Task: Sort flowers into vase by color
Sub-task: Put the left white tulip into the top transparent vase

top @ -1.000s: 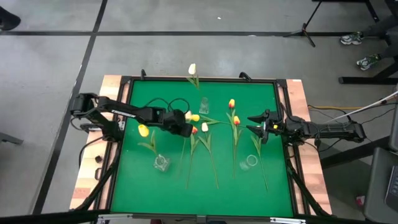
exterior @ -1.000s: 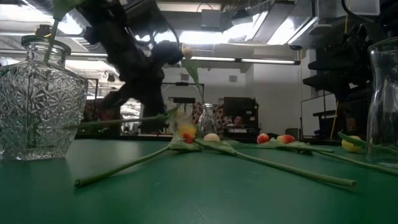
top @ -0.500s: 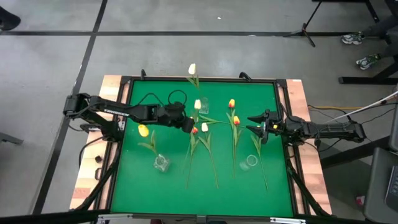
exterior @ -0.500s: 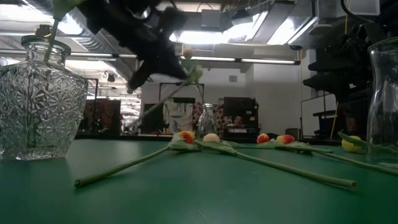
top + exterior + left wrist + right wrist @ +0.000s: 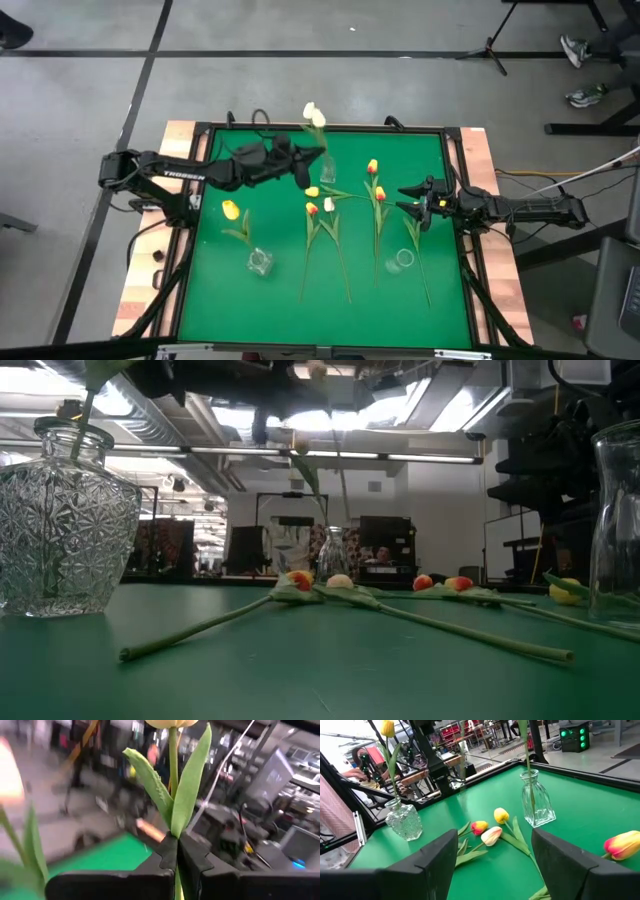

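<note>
The green worktop carries three glass vases, with the flowers spread among and between them. Nearest the left edge, a patterned vase stands toward the front edge and holds one yellow tulip. The left gripper reaches in from the left edge and hangs above the mat near the back edge, its fingers closed tight on the stem of a cream tulip, which stands upright between them with two leaves spreading above the pinch. Just beside it stands the small back vase, holding one white tulip whose head reaches over the back edge. Five tulips lie loose on the mat around the middle: a yellow one just in front of the back vase, an orange-red one and a creamy white one side by side with their stems running toward the front edge, then two orange-red-and-yellow ones with stems also running toward the front. A further stem with leaves lies toward the right edge; its head cannot be made out. Near it, toward the front, stands a plain clear vase. The right gripper waits over the right side of the mat, its fingers spread wide apart and holding nothing.
</note>
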Controlling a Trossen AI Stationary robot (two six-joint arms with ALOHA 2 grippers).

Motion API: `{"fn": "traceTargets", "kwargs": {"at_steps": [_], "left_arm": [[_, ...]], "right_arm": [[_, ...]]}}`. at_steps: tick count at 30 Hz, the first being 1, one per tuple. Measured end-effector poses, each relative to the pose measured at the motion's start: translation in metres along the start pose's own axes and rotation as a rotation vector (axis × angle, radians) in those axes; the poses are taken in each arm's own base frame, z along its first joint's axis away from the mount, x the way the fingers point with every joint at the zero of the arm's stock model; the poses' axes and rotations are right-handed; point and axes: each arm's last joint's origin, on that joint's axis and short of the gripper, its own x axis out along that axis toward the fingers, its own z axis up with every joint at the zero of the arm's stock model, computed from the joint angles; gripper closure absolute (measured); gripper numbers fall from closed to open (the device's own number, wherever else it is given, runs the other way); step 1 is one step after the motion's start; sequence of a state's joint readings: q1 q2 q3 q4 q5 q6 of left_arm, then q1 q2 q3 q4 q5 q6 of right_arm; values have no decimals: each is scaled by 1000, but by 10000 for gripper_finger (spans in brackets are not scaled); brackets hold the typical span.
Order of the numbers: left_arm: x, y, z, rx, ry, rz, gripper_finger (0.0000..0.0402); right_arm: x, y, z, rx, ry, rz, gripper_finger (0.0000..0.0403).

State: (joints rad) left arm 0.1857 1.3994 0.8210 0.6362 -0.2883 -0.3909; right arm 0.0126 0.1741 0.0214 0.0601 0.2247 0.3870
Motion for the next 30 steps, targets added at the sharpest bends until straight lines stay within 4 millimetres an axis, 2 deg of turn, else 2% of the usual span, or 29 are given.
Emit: {"fn": "traceTargets", "kwargs": {"at_steps": [6,10,15,21,30], "left_arm": [[1,2,18,191,-167,-1,400],[1,3,20,351,-187,33,400],[1,3,19,450,-188,48,400],[2,7,21,480,-188,62,400],[7,19,22,402,-184,62,400]], "right_arm": [[0,0,0,1,0,-2,150],[0,-1,0,1,-6,-18,150],[0,-1,0,1,-10,-27,150],[0,-1,0,7,-10,-27,150],[0,-1,0,8,-10,-28,150]]}}
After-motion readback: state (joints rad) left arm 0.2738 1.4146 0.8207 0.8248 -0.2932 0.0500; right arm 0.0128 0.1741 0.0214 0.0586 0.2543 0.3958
